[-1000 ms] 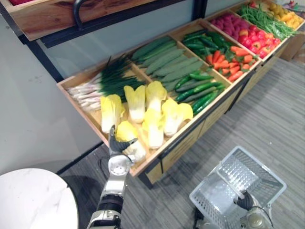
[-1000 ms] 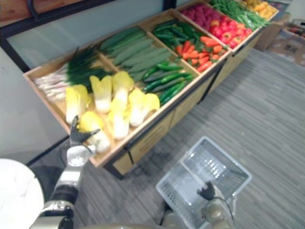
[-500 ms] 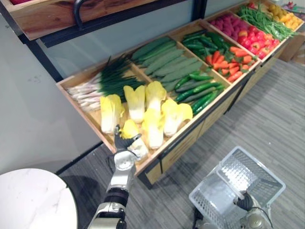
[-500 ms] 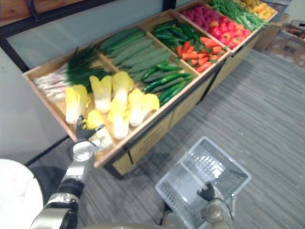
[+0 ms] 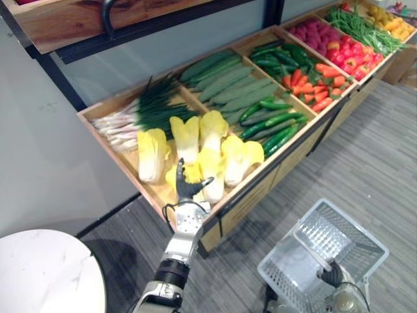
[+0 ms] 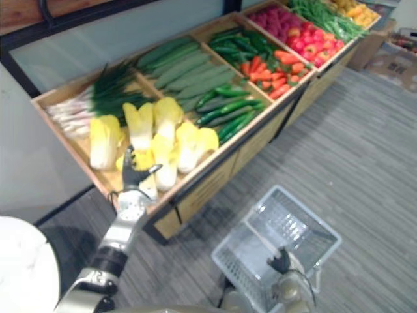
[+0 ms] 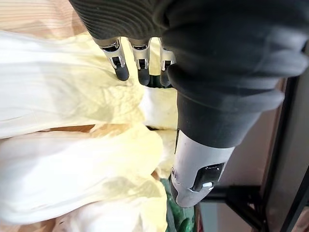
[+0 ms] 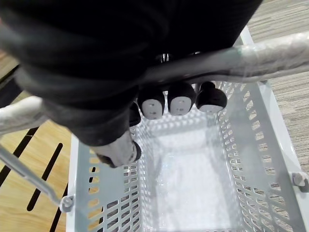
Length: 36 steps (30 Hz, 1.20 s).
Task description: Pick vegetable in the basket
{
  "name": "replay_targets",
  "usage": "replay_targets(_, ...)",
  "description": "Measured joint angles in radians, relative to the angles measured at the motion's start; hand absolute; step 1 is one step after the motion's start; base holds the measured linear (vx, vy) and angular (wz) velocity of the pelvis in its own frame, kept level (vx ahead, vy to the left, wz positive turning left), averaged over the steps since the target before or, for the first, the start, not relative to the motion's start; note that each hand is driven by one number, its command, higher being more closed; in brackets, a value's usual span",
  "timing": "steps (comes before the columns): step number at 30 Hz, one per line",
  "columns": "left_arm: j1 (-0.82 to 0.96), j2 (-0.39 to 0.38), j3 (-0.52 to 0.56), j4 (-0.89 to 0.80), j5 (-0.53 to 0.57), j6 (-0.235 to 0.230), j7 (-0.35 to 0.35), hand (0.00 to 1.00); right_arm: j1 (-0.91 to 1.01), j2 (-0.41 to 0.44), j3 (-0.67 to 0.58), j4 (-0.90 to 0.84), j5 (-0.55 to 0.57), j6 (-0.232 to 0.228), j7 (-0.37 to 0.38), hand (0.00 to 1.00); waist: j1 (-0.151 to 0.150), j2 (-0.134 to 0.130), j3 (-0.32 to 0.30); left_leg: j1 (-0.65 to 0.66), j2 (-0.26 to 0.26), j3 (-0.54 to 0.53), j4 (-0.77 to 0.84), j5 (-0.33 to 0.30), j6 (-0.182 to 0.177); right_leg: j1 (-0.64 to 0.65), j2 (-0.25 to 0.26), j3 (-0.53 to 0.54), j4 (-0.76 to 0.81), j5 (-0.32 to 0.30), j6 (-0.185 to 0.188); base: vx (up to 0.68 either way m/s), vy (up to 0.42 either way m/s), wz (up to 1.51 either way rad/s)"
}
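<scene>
Several yellow-white napa cabbages (image 5: pixel 212 156) lie in the front left compartment of the wooden produce stand (image 5: pixel 247 186). My left hand (image 5: pixel 187 190) is over the stand's front edge with straight, spread fingers just above a cabbage. In the left wrist view its fingers (image 7: pixel 140 60) point at pale cabbage leaves (image 7: pixel 72 82) and hold nothing. My right hand (image 5: pixel 333 275) is low at the right, curled round the handle (image 8: pixel 270 53) of a white plastic basket (image 5: pixel 355 223). The basket (image 8: pixel 270 159) has nothing in it.
Green onions (image 5: pixel 140 107) lie behind the cabbages, long green gourds (image 5: pixel 221 78) and dark green cucumbers (image 5: pixel 270 124) to their right, carrots (image 5: pixel 316 85) and red peppers (image 5: pixel 348 55) farther right. A white round table (image 5: pixel 45 270) stands at the lower left. Grey striped floor surrounds the basket.
My left hand has moved right along the stand's front edge, from the front-left cabbage to the middle cabbages. The right hand and basket have stayed put.
</scene>
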<state>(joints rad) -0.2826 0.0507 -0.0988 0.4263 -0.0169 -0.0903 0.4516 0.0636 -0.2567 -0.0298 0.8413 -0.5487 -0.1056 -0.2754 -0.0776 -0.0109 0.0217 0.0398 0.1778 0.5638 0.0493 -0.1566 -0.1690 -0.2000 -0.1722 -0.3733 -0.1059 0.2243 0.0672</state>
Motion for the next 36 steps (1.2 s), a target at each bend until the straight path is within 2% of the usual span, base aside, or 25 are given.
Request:
replay_targets(5,0.007,0.001,-0.024,0.000,0.006,0.000,-0.033,0.00,0.000,0.000,0.001,0.000,0.000,0.000,0.000,1.00,0.001,0.000,0.000,0.000,0.000,-0.002,0.002,0.000,0.000,0.002,0.000,-0.001,0.000,0.000,0.000,0.00,0.000,0.00)
replay_targets(10,0.043,0.003,-0.058,-0.068,0.100,0.003,-0.039,0.00,0.000,0.001,0.001,0.000,0.001,-0.001,-0.002,1.00,0.001,0.000,0.000,-0.001,0.001,-0.003,0.003,0.000,0.000,0.001,0.000,-0.001,0.000,0.000,0.000,0.00,0.000,0.00)
replay_targets(11,0.062,0.009,-0.072,-0.115,0.171,-0.001,-0.038,0.00,0.002,0.001,0.002,0.000,0.001,-0.006,-0.004,1.00,0.002,0.000,0.000,-0.002,0.001,-0.003,0.003,0.000,0.000,0.001,0.000,-0.002,0.000,0.000,0.000,0.00,0.000,0.00)
replay_targets(16,0.090,0.018,-0.104,-0.224,0.321,-0.036,-0.022,0.00,0.016,0.001,0.010,0.000,0.000,-0.036,-0.009,1.00,0.003,0.001,0.000,-0.006,0.004,-0.004,0.006,-0.001,0.001,0.001,0.001,-0.001,0.000,0.000,0.000,0.00,0.000,0.01)
replay_targets(18,0.090,0.019,-0.104,-0.283,0.397,-0.044,0.007,0.00,0.021,0.001,0.010,0.001,0.001,-0.053,-0.023,1.00,0.006,0.001,-0.001,-0.018,0.008,-0.010,0.013,-0.004,0.004,0.000,0.002,-0.001,0.000,0.000,0.000,0.00,-0.004,0.06)
replay_targets(21,0.091,0.019,-0.104,-0.345,0.473,-0.054,0.038,0.00,0.021,0.000,0.017,0.033,0.001,-0.072,-0.043,1.00,0.007,0.001,-0.001,-0.022,0.011,-0.020,0.024,-0.007,0.004,0.000,0.002,-0.001,0.001,0.000,0.000,0.00,-0.028,0.04)
replay_targets(25,0.093,0.019,-0.107,-0.414,0.532,-0.055,0.067,0.00,0.022,0.000,0.033,0.039,0.001,-0.076,-0.044,1.00,0.016,0.002,-0.001,-0.026,0.013,-0.021,0.027,-0.007,0.004,0.001,0.004,-0.001,0.001,0.000,0.000,0.00,-0.009,0.00)
replay_targets(28,0.099,0.012,-0.105,-0.450,0.543,-0.055,0.080,0.00,0.028,0.000,0.038,0.041,0.001,-0.077,-0.044,1.00,0.027,0.002,-0.004,-0.036,0.018,-0.027,0.036,-0.009,0.004,0.000,0.010,-0.001,0.001,0.000,0.000,-0.01,-0.040,0.04)
replay_targets(33,0.178,-0.022,-0.058,-0.461,0.525,-0.050,0.095,0.00,0.026,0.000,0.039,0.076,0.001,-0.077,-0.046,1.00,0.030,0.003,-0.024,-0.039,0.022,-0.028,0.044,-0.013,0.003,0.000,0.013,-0.001,0.001,0.000,0.000,0.00,-0.008,0.00)
replay_targets(36,0.212,-0.050,-0.016,-0.445,0.414,-0.039,0.090,0.00,0.028,0.001,0.038,0.078,0.002,-0.076,-0.046,1.00,0.031,0.003,-0.028,-0.052,0.025,-0.035,0.064,-0.023,0.007,0.000,0.011,-0.002,0.001,0.000,0.000,-0.01,-0.012,0.03)
